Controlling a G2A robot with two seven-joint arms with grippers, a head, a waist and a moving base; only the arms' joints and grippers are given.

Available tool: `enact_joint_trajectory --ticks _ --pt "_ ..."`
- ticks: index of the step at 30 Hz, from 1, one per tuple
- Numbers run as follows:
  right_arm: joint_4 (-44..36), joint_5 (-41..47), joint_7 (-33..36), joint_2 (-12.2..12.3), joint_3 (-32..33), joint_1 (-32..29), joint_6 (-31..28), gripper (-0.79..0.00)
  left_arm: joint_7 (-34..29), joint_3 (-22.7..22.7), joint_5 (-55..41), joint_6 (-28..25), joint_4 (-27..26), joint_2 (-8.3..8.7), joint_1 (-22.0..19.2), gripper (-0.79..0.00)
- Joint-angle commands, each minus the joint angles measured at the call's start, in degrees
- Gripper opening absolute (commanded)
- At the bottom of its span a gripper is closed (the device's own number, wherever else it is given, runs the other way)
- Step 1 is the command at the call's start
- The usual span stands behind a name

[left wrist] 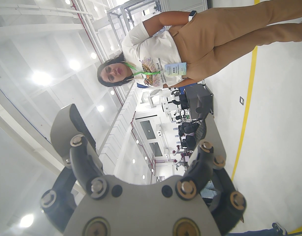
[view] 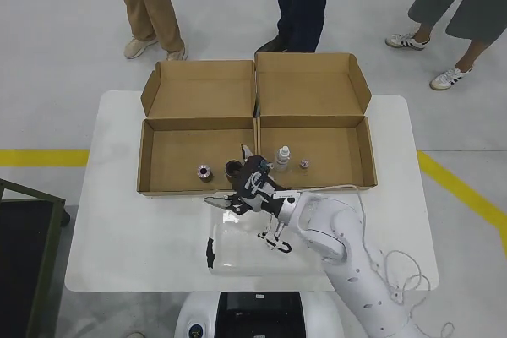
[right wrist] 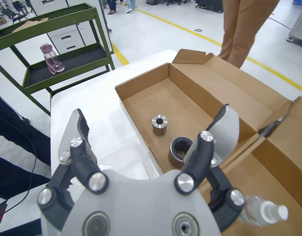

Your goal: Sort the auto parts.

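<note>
Right gripper (right wrist: 152, 112): hung fingers apart, empty, over dark ring (right wrist: 180, 152) in left cardboard box (view: 173, 160). Silver cylinder (right wrist: 159, 125) stood at ring's nine o'clock, seen from above. Left gripper (left wrist: 138, 116): fingers apart, empty.

White surface (view: 118, 237) w/ rounded corners is seen. Two open cardboard boxes are set side by side on its far half, touching, lids folded back: left box (view: 169, 160) & right box (view: 338, 152). Clear plastic tray (view: 237, 253) is laid nr the near edge, just in front of them.
</note>
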Motion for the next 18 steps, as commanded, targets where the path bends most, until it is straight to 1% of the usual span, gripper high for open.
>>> enact_joint_trajectory --ticks 1,6,10,18 --pt "-1.65 -0.54 -1.16 0.51 2.38 -2.19 0.1 0.0 0.0 0.0 0.0 0.0 0.0 0.0 0.0 0.0" --pt "-4.22 -0.33 -4.83 1.7 9.09 -7.04 0.89 0.0 0.0 0.0 0.0 0.0 0.0 0.0 0.0 0.0" --pt "-4.19 3.33 -8.5 2.39 14.63 -9.92 1.86 0.0 0.0 0.0 0.0 0.0 0.0 0.0 0.0 0.0" --pt "-6.17 5.09 -16.23 3.56 22.63 -16.29 1.29 0.0 0.0 0.0 0.0 0.0 0.0 0.0 0.0 0.0"
